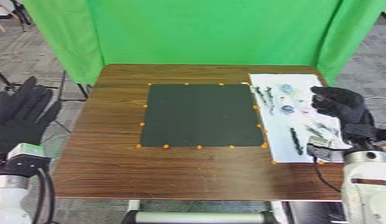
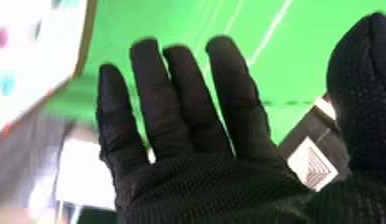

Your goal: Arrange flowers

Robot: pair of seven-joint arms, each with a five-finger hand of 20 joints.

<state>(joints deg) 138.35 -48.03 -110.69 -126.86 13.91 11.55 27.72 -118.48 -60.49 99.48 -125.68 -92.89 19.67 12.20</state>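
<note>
So, dark stems (image 1: 296,141) lying on white sheet (image 1: 276,131).

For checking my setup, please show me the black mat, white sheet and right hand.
Black mat (image 1: 204,115): head view, its middle.
White sheet (image 1: 278,134): head view, a bare part.
Right hand (image 2: 212,182): right wrist view, its palm.

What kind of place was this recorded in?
Probably a robotics lab or recording station: a green curtain hangs behind the wooden table, and orange dots run along the edges of the dark mat on it.
</note>
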